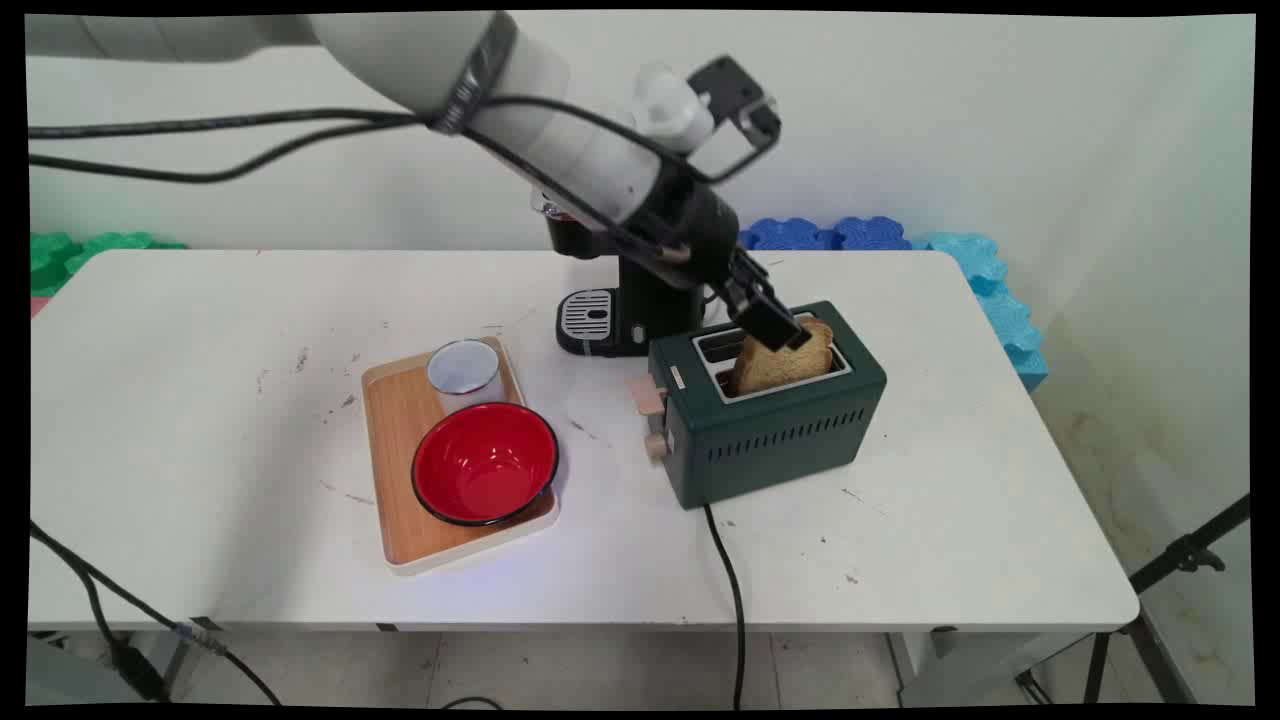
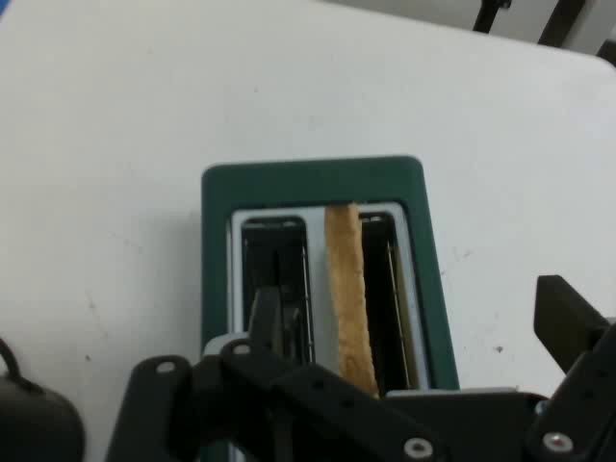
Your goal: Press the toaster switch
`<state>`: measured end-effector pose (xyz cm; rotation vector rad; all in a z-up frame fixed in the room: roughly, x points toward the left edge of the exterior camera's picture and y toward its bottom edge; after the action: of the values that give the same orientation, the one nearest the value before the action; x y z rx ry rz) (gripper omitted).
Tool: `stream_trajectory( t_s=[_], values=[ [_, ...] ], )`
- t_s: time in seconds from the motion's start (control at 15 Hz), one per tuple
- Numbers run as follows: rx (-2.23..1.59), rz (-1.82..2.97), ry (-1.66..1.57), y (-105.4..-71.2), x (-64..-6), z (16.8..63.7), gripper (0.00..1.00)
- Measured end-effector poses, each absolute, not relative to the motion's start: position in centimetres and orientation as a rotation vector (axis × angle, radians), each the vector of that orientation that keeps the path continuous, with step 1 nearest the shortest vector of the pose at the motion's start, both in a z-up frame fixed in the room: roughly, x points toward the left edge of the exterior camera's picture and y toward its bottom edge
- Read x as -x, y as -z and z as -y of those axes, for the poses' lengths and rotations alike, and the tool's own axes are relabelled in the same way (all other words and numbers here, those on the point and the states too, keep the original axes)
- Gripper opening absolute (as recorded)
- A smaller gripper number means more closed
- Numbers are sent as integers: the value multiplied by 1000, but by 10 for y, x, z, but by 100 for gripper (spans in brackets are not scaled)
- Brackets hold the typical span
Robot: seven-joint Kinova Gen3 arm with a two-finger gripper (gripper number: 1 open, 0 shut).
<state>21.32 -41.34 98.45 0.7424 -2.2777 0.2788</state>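
The tool [image 1: 778, 327] hovers over the dark green toaster [image 1: 770, 420] on the white table [image 1: 950, 520], its fingers spread wide and gripping nothing, one finger to each side of the slice of toast [image 1: 785, 362]. The slice is golden brown with a darker crust, standing on edge and leaning in one slot, its top half poking out. To the left lies a wooden tray [image 1: 395, 450] carrying a red bowl [image 1: 485, 465] and a cup [image 1: 464, 368], and a black coffee machine [image 1: 625, 300] stands just behind the toaster.

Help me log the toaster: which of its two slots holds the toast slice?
The slot nearer the table's front edge holds the toast slice; the toaster's rear slot is empty.
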Motion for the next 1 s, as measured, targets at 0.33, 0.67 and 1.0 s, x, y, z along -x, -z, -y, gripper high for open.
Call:
stream_trajectory(
  t_s=[0.33, 0.67, 1.0],
  values=[
    [-684, 2234, -296, -1018, -253, 411, 100],
    [-644, 2219, -283, -1031, -317, 397, 100],
    [-665, 2186, -243, -1020, -352, 379, 0]
  ],
)
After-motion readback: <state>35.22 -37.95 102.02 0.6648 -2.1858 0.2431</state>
